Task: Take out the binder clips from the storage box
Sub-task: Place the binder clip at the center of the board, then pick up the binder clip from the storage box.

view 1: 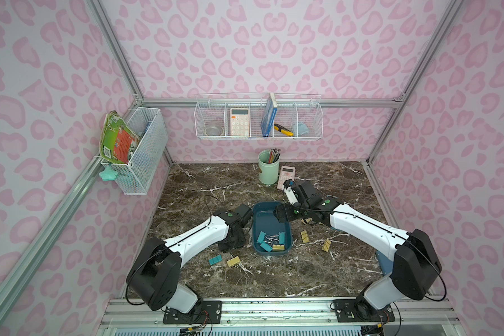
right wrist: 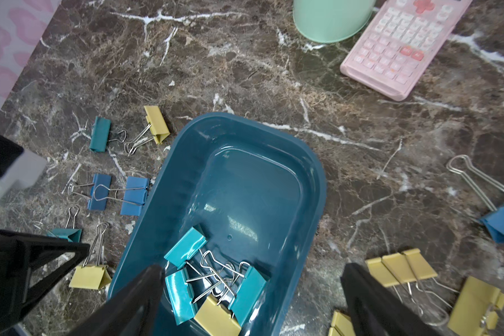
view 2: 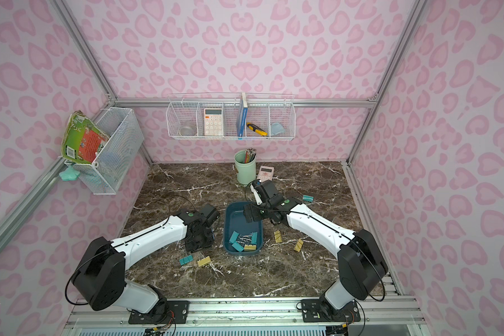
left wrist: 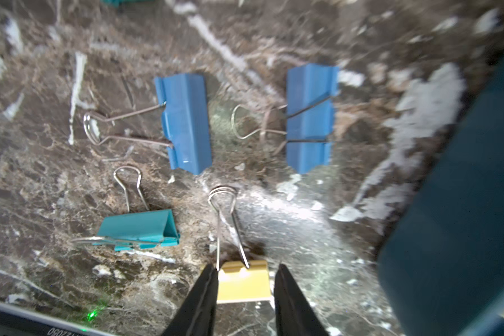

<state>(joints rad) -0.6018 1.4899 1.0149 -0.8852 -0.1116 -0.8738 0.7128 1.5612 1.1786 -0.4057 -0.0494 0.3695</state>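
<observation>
Clips left in the box lie lower centre of frame (squarely between our right hand's wide-spread fingers).

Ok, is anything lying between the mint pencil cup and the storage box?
No. In the right wrist view, the marble table between the pencil cup and the storage box is bare.

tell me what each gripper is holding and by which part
The right gripper holds nothing, open over the storage box. The left gripper holds nothing either; it is above a yellow binder clip on the table.
</observation>
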